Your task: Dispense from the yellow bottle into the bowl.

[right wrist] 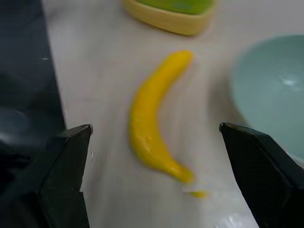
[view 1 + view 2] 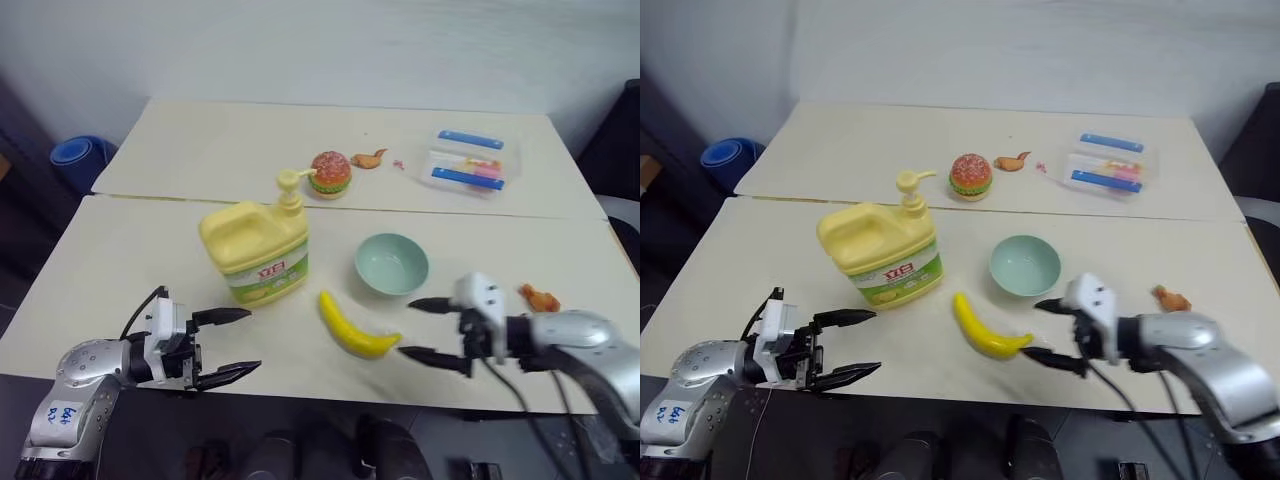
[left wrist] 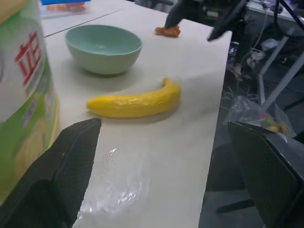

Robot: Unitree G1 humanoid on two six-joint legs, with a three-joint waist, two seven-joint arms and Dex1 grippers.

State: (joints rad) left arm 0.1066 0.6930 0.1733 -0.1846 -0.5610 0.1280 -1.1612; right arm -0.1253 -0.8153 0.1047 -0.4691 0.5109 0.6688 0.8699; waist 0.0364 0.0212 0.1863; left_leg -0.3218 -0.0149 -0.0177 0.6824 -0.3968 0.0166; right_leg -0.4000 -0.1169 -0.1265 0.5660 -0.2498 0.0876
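The yellow bottle [image 2: 256,252] stands upright on the near table, left of centre, with its pump top [image 2: 289,185] up. The pale green bowl [image 2: 391,264] sits empty to its right, a short gap away. My left gripper [image 2: 253,340] is open near the table's front edge, in front of the bottle and pointing right. My right gripper [image 2: 406,327] is open too, in front of the bowl and pointing left at the tip of a yellow banana [image 2: 355,327]. The right wrist view shows the banana [image 1: 154,123] between the fingers, with the bowl [image 1: 270,90] to one side.
A toy burger [image 2: 330,174], a small fried piece [image 2: 369,158] and a clear box with blue strips [image 2: 470,163] lie on the far table. Another fried piece [image 2: 540,296] sits by my right arm. A blue container [image 2: 78,155] stands on the floor at the left.
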